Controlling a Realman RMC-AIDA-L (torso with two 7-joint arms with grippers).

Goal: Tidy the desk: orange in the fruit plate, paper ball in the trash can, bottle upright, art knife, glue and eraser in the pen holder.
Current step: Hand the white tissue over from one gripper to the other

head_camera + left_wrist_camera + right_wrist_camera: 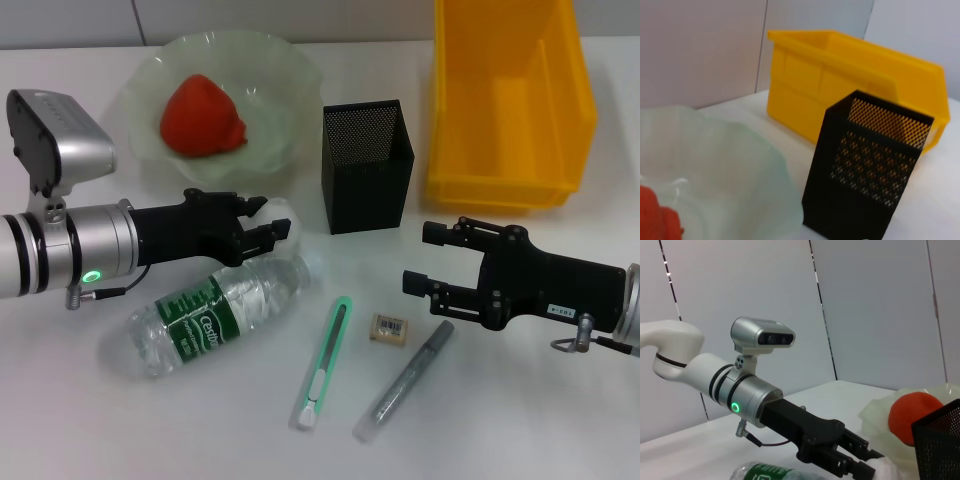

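Resting in the fruit plate [275,110]: the orange [203,116].

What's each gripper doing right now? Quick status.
Left gripper: shut on the paper ball, above the bottle.
Right gripper: open, empty, near the eraser.

Glossy yellow plastic bin [510,100], black perforated-metal pen holder [367,165] — translucent, glassy fruit plate [270,75].

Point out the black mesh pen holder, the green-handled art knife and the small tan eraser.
Black mesh pen holder [367,175], head view, front wall.
Green-handled art knife [327,362], head view, mid-handle.
Small tan eraser [391,329], head view, top face.
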